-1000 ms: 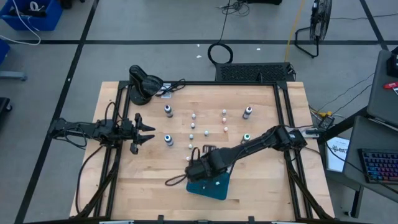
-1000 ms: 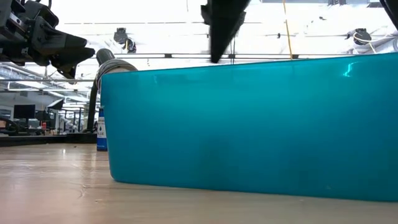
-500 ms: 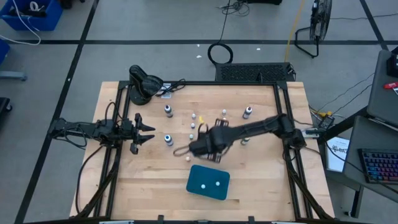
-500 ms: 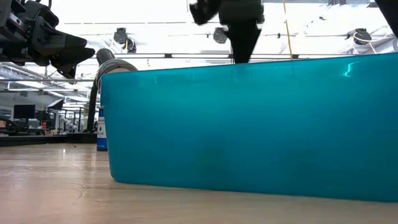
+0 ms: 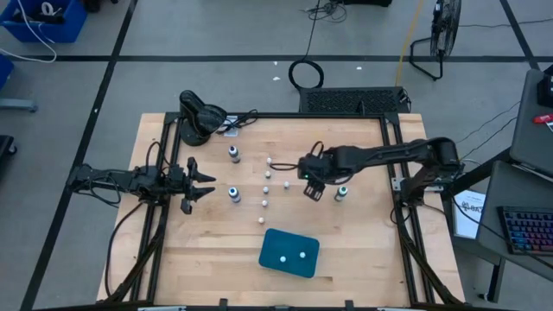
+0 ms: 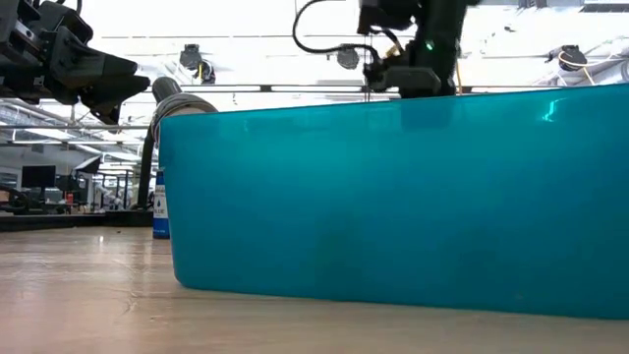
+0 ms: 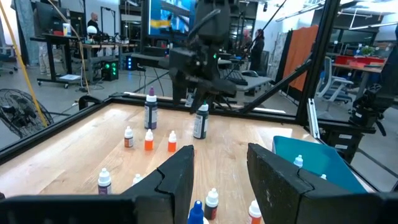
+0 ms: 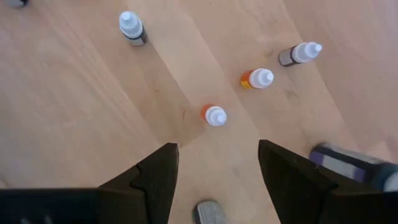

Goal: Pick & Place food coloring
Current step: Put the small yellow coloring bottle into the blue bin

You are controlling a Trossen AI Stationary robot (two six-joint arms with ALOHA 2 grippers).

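Tiny white-capped food coloring dropper bottles (image 5: 266, 187) are scattered mid-table (image 5: 363, 259); two lie in the flat teal rectangular tray (image 5: 289, 252) at 6 o'clock. Right gripper (image 5: 311, 183) is seen open, empty, above them. Left gripper (image 5: 200, 183) is open at 9 o'clock. Low view is blocked by the tray.
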